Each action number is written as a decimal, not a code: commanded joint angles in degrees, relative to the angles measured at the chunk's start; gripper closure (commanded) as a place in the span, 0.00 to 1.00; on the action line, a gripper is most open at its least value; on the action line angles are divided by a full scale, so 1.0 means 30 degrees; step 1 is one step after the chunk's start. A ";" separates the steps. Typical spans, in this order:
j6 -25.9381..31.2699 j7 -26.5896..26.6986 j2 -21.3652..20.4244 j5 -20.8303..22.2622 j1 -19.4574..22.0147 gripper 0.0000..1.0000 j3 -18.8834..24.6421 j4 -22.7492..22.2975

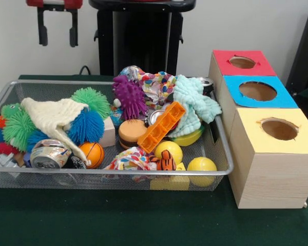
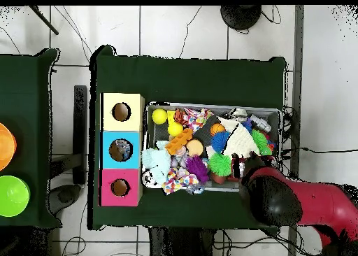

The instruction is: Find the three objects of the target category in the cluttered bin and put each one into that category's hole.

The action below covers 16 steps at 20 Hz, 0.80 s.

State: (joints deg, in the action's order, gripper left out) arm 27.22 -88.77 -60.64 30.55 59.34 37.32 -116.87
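Open, empty gripper (image 1: 57,32) is hanging upper left above the bin (image 1: 108,172); searching continues, no bottle showing, so clutter needs shifting.

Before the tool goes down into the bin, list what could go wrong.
1. No clear bottle shows plainly in the bin's clutter. The open tool might close on the silver can instead.
2. The cream cloth drapes over the blue spiky ball. A grasp there could snag it and drag toys out.
3. The blue-topped hole sits between the red-topped box and the yellow-topped box. An off-centre release could land in a neighbour.
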 commanded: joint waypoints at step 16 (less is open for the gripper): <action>-0.2061 -0.2791 0.1149 0.1288 -0.3004 0.00 -0.2621 -0.3105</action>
State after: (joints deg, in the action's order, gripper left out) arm 25.96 -88.78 -61.43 30.61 52.74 34.25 -123.58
